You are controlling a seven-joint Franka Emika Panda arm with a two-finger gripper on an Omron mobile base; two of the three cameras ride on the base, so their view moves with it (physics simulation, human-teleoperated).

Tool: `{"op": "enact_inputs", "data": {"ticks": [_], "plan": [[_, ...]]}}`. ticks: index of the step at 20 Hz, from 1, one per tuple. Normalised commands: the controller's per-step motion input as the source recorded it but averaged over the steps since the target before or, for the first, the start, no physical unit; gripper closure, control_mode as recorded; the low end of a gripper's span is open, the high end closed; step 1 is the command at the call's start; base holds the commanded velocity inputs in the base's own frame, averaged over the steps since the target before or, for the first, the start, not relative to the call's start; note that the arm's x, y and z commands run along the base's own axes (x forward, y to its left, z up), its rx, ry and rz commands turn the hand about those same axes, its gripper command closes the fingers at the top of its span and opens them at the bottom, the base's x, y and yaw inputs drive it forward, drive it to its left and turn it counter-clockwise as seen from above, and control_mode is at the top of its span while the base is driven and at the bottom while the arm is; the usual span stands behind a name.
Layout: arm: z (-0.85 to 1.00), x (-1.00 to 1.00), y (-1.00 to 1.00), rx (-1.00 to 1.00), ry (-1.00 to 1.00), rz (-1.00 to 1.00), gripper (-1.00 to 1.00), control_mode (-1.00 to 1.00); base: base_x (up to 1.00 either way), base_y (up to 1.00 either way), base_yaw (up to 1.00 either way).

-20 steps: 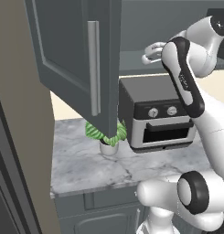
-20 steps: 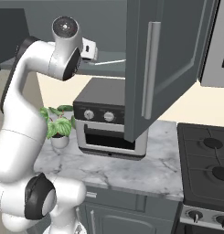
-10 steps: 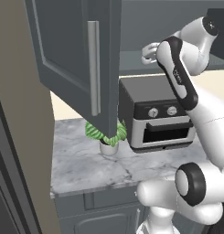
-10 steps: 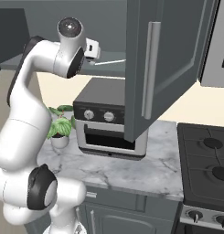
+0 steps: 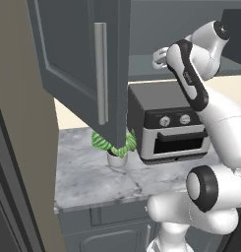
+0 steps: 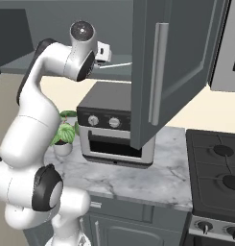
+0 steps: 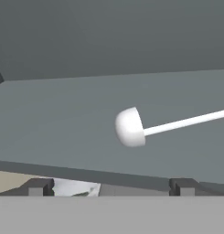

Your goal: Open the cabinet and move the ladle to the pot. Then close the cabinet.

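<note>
Item, far left of the left base view: cabinet door [image 5: 87, 74], dark grey, swung wide open, silver bar handle [image 5: 101, 74] vertical on its face.

Item, below its lower edge: potted plant [image 5: 114, 147] on the marble counter [image 5: 87, 177], just beside the toaster oven [image 5: 166, 123].

Item, centre: ladle [image 7: 131, 126], white, lying on the cabinet shelf [image 7: 63, 119]. In the hand view its bowl faces left and the thin handle runs off to the right, tilted slightly upward — long axis roughly across the gripper's line of sight. The bowl sits ahead of and above the gap between the fingertips [image 7: 38, 186], closer to the right one; nothing touches it.

Item: gripper [image 7: 109, 187], raised to shelf height at the cabinet opening. Jaws stand wide apart, holding nothing. In the right base view the hand [image 6: 103, 52] appears level with the ladle's handle, though how near is hard to judge.

Item, right: second door [image 6: 171, 72], also open; stove [image 6: 219, 173] beyond — no pot seen here.
</note>
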Motion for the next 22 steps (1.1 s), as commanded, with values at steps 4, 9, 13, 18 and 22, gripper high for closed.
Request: {"op": "enact_inputs", "data": {"ticks": [4, 9, 13, 18, 22], "plan": [[-0.1, 0.31, -0.04, 0.0, 0.03, 0.0, -1.0, -1.0, 0.0, 0.0, 0.0], [-0.1, 0.25, -0.03, 0.0, 0.02, 0.0, -1.0, -1.0, 0.0, 0.0, 0.0], [-0.09, 0.34, -0.04, 0.0, 0.02, 0.0, -1.0, -1.0, 0.0, 0.0, 0.0], [-0.07, 0.28, -0.02, 0.0, 0.01, 0.0, -1.0, -1.0, 0.0, 0.0, 0.0], [-0.1, 0.32, 0.0, 0.0, 0.02, 0.0, -1.0, -1.0, 0.0, 0.0, 0.0]]}}
